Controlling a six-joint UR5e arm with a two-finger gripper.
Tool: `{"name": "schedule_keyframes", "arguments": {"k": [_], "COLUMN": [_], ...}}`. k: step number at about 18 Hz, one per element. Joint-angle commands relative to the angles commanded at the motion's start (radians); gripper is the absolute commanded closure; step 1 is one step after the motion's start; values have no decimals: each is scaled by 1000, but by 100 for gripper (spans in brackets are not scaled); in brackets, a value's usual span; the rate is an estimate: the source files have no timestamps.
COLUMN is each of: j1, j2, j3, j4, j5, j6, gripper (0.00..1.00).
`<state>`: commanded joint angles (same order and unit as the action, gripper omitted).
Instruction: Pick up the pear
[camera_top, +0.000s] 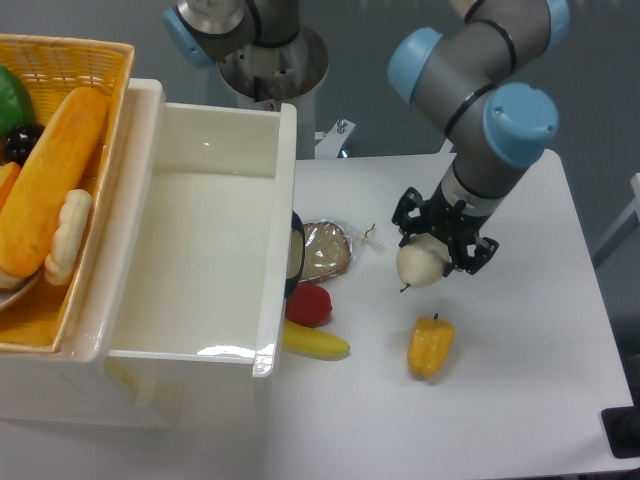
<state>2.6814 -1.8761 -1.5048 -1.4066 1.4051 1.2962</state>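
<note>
The pale cream pear (420, 264) hangs above the white table (520, 400), held between the black fingers of my gripper (438, 248), which is shut on it. Its thin dark stem points down and to the left. The arm's grey and blue wrist rises above the gripper at the upper right. The top of the pear is hidden by the gripper body.
An orange-yellow bell pepper (430, 346) lies just below the pear. A banana (315, 342), a red pepper (309, 305) and a wrapped bread slice (325, 250) lie beside the white bin (200, 230). A wicker basket (60, 70) of food stands at far left.
</note>
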Motion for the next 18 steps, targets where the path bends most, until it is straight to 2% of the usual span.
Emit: {"name": "schedule_keyframes", "arguments": {"k": [4,18], "j1": [2,6], "j2": [14,15], "j3": [0,-12], "j4": [-31,-32], "j5": [-2,-2], "j6": [-2,8], "gripper": [63,63]}}
